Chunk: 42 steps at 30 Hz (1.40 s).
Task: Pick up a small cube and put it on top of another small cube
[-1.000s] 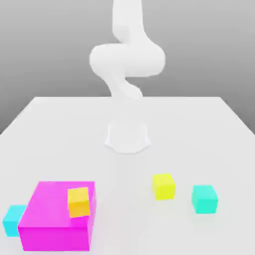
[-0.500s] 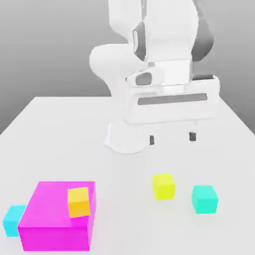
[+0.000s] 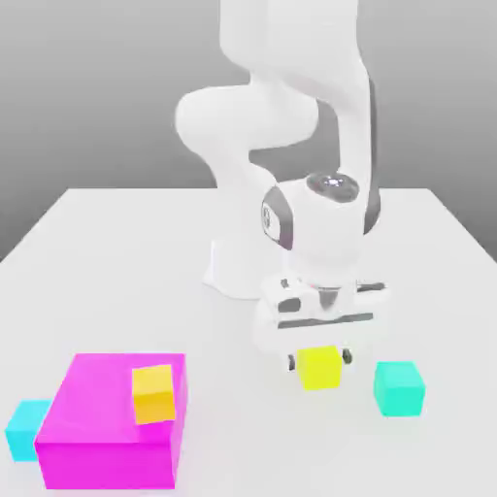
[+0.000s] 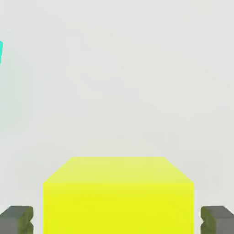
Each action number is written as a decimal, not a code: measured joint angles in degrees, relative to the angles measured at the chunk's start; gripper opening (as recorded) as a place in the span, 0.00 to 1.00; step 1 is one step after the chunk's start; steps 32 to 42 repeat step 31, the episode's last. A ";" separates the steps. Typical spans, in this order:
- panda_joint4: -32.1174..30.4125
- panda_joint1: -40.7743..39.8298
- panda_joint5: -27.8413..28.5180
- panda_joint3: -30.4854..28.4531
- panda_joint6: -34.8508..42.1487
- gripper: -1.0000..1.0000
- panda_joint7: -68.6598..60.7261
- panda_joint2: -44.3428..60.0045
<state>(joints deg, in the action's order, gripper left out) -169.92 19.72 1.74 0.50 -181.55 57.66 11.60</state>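
Grey backdrop rises behind a white table [image 3: 107, 252], and the white arm bends down from above toward the table's near side.

At the end of the arm, the hand [image 3: 318, 360] points straight down over a yellow cube [image 3: 319, 368], which sits on the table. Its dark fingertips [image 3: 293, 362] stand one on each side of the cube, low against its sides. From the hand view, the yellow cube [image 4: 118, 194] lies between the two dark fingertips [image 4: 16, 219], with a thin strip of table showing between each tip and the cube's face, so the hand straddles the cube without a visible squeeze; whether the pads actually touch the cube cannot be told.

Just beside the yellow cube, toward the exterior view's right, a teal cube [image 3: 399, 387] sits on the table, apart from it. The same teal colour shows as a sliver at the edge of the hand view [image 4: 1, 51].

Well apart, toward the exterior view's left, a large magenta block [image 3: 102, 432] rests on the table. An orange cube [image 3: 153, 393] lies on its top face near the right edge, toward the front, slightly turned. A light blue cube [image 3: 25, 428] sits on the table against the block's left side, partly hidden by it.
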 joint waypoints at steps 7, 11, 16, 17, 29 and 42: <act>-0.83 -2.58 -1.81 3.00 4.41 0.00 -1.44 -5.27; -2.16 -2.52 -4.41 3.77 11.24 0.00 -3.18 -13.41; 1.30 -0.58 -3.01 4.42 19.78 0.00 -7.25 -18.50; 3.12 0.23 -2.85 4.78 21.49 0.00 -9.26 -18.40; 14.25 5.46 0.41 6.39 20.51 1.00 -19.53 -6.18; 14.25 5.46 0.41 6.39 20.51 1.00 -19.53 -6.18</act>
